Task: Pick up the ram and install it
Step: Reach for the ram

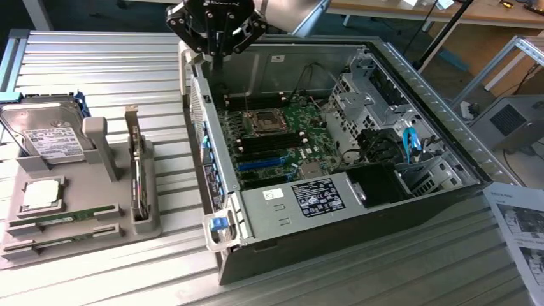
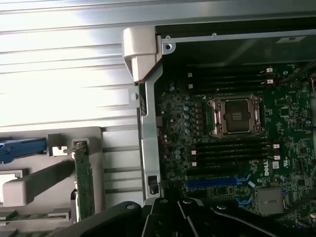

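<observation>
Two alike green ram sticks lie flat in the front slots of a grey holder tray (image 1: 157, 226) at the exterior view's left, one (image 1: 64, 215) behind the other (image 1: 53, 242); I cannot tell them apart. My gripper (image 1: 218, 58) hangs above the back left corner of the open computer case (image 1: 255, 255), far from both sticks. Its fingers are shut with nothing between them. The motherboard (image 1: 293, 121) shows black memory slots (image 1: 274, 141) on either side of the processor socket (image 1: 264, 118). In the wrist view the slots (image 2: 232, 150) and socket (image 2: 236, 116) lie ahead of the dark gripper body (image 2: 182, 219).
The tray also holds a hard drive (image 1: 47, 134), a square silver processor chip (image 1: 41, 193) and an upright green card (image 1: 136, 175), seen edge-on as the card (image 2: 84, 185) in the wrist view. Drive cages and cables (image 1: 383, 137) fill the case's right side. A paper sheet (image 1: 520, 223) lies at the right.
</observation>
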`<state>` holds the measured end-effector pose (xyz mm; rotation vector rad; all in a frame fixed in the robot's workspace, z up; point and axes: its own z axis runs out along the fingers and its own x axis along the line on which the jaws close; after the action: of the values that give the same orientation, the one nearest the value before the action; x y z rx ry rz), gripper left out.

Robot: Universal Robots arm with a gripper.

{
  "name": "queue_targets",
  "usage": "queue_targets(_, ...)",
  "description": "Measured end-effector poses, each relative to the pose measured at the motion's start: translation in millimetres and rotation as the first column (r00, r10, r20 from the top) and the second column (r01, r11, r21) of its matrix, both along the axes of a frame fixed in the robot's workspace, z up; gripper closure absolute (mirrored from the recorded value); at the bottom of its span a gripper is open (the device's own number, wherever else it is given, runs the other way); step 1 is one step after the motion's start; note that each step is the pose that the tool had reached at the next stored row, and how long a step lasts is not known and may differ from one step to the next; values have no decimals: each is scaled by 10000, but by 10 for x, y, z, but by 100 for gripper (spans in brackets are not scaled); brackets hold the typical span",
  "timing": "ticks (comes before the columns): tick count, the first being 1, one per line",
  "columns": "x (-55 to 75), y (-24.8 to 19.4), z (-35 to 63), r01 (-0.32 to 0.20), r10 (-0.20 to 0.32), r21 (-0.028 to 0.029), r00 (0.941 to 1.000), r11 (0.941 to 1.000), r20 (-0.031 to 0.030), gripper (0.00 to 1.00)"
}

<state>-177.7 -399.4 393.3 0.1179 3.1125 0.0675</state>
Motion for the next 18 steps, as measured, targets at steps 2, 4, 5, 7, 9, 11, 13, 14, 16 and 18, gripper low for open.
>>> queue_targets(2, -71, -1, 0, 1, -1, 1, 10000, 10000, 0, 89)
queue_targets(4, -141, -1, -1, 1, -1, 1, 10000, 10000, 1, 89)
queue_targets(5, -172, -1, -1, 1, -1, 1, 10000, 10000, 1, 89)
queue_targets(7, -238, -2, -1, 0, 0, 2, 10000, 10000, 1, 89)
queue_targets(9, -309, -2, 0, 2, -2, 1, 10000, 10000, 0, 89)
queue_targets(11, -371, -3, -1, 0, 0, 1, 10000, 10000, 0, 89)
queue_targets(13, -457, -3, -1, 1, -1, 1, 10000, 10000, 1, 89)
queue_targets(14, -484, -3, -1, 1, -1, 2, 10000, 10000, 1, 89)
queue_targets(16, -538, -3, 0, 1, -1, 0, 10000, 10000, 0, 89)
queue_targets(18, -594, -3, 0, 0, 0, 0, 10000, 10000, 0, 89)
